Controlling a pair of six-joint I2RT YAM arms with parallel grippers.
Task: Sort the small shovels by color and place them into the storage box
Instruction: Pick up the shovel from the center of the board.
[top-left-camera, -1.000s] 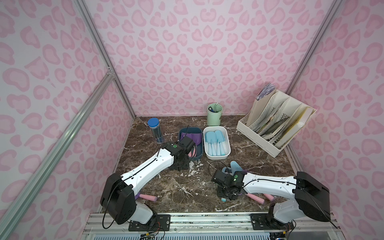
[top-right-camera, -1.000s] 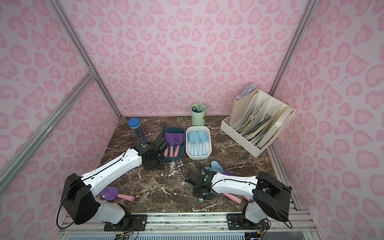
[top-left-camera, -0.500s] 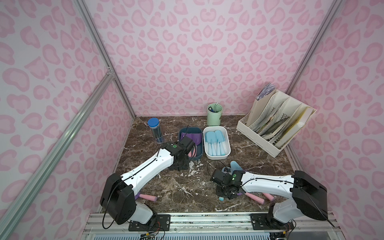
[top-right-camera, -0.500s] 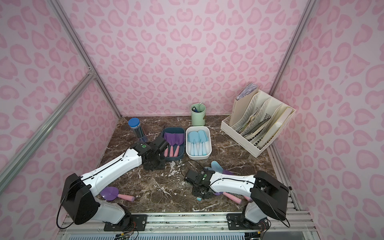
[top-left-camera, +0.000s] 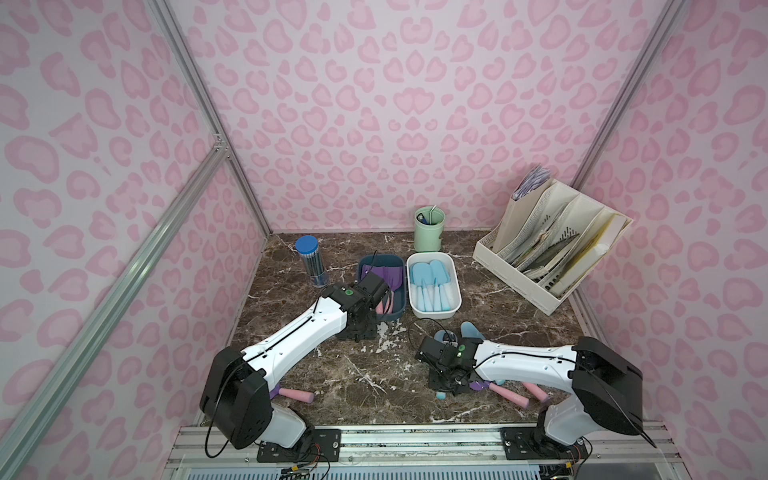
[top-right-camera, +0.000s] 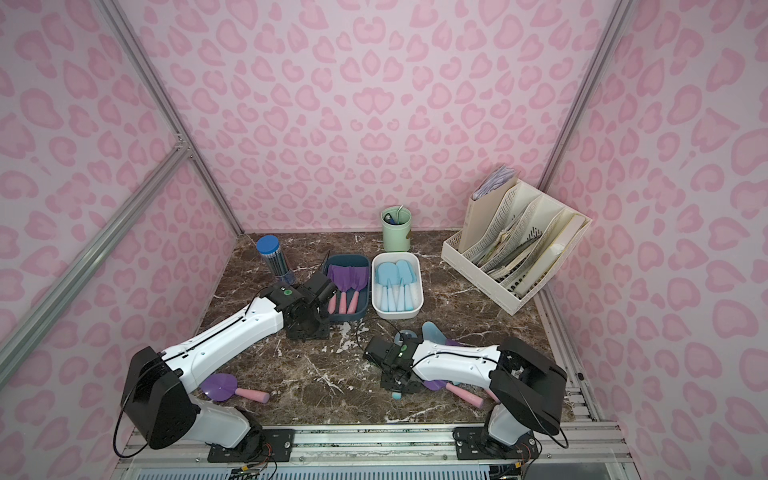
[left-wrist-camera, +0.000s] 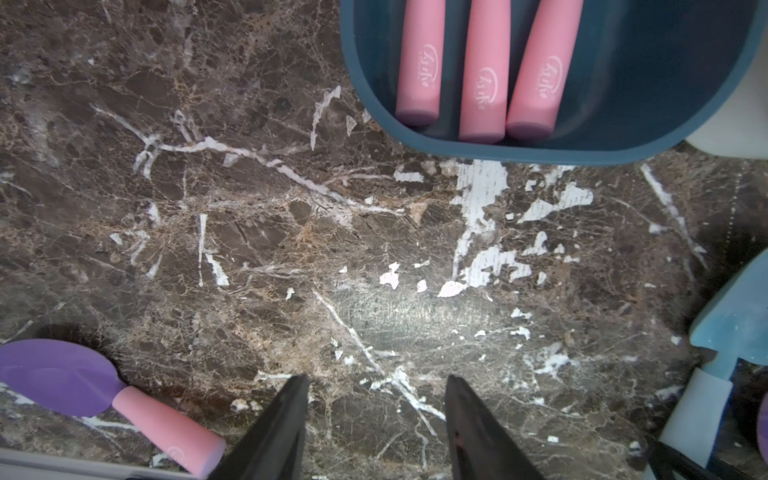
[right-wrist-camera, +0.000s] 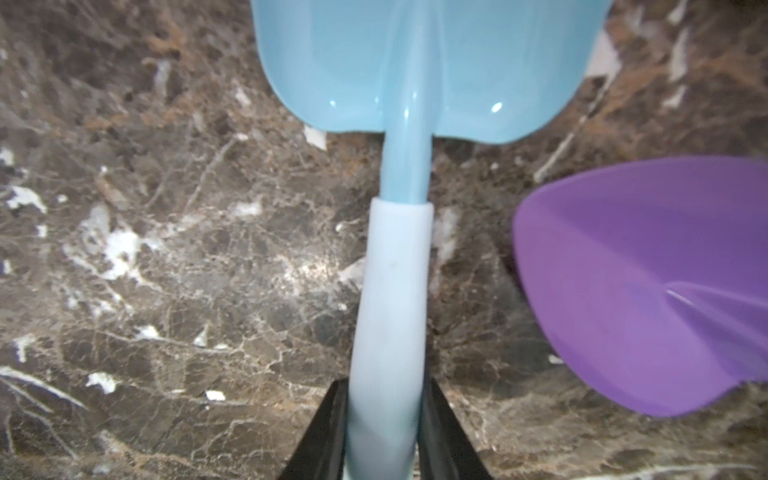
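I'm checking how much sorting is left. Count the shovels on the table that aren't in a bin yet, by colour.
Purple shovels, pink handles: 3; one by the left arm, two by the right arm
Light blue shovels: 2; one with its handle gripped by the right gripper, one under the right arm
Total: 5

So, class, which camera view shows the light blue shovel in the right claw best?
The right wrist view: the light blue shovel fills it, handle gripped by the right claw. Both top views show only its blade and handle tip beyond the arm; the left wrist view catches it at the frame edge.
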